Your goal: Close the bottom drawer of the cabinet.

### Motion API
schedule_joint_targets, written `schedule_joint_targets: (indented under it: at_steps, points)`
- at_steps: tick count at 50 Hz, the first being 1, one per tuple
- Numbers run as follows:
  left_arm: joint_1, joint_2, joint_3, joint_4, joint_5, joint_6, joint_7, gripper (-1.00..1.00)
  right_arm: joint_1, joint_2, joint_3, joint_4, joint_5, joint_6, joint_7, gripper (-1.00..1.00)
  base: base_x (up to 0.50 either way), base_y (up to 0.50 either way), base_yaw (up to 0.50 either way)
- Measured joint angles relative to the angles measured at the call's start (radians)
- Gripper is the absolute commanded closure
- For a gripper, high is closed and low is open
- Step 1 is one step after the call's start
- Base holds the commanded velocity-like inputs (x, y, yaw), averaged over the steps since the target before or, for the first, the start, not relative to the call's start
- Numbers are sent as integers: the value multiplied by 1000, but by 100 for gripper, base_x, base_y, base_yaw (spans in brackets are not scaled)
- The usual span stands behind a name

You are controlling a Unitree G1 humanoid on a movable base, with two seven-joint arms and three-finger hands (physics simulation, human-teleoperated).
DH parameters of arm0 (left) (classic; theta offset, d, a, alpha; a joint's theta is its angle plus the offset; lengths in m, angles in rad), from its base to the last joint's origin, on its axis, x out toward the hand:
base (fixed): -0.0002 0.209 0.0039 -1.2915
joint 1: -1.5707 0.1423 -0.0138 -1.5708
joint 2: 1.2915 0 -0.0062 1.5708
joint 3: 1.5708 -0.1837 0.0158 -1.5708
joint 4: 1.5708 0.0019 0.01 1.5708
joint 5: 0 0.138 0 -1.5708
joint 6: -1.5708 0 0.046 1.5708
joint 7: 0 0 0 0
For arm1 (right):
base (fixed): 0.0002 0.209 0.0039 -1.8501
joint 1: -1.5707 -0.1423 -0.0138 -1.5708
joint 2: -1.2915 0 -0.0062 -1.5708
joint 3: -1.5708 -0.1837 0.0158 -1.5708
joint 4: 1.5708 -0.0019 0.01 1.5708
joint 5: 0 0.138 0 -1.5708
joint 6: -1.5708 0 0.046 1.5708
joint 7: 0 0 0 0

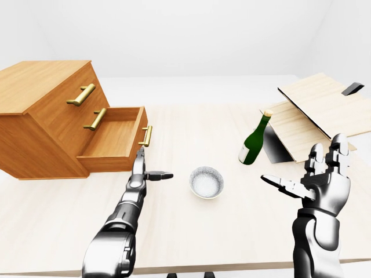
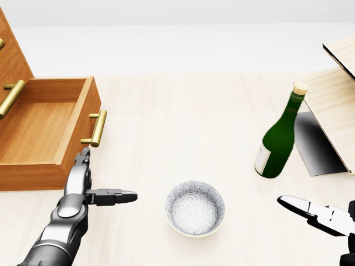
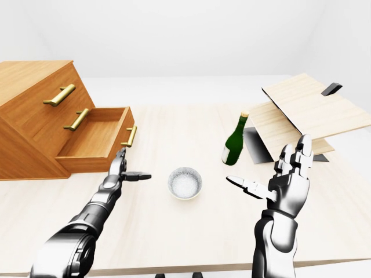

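Reaching: left robot hand fingers spread, empty, near bottom drawer | right robot hand open, empty

Room: plain white walls and pale floor, evenly lit, no visible windows. Furniture: one large light-wood table spanning the views; pale wooden board structure with dark undersides at the left-eye view's right, partly cropped.

— What are the arms like?
— Glossy silver-grey metal, rounded segments, dark joints.
— And each hand?
— Left hand slim with black fingertips; right hand blocky, jointed chrome fingers — dark seams.
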Motion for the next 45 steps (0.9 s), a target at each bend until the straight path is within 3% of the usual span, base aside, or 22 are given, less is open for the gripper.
schedule_joint_targets:
  at_steps: [27, 45]
  points:
    - [-55, 49, 35, 87, -75, 0, -16, -100, 2, 2, 8, -20, -6, 19, -2, -100, 0, 0, 0]
    - [-56, 80, 46, 100, -131, 0, -21, -100, 1, 1, 11, -7, -9, 12, -1, -100, 0, 0, 0]
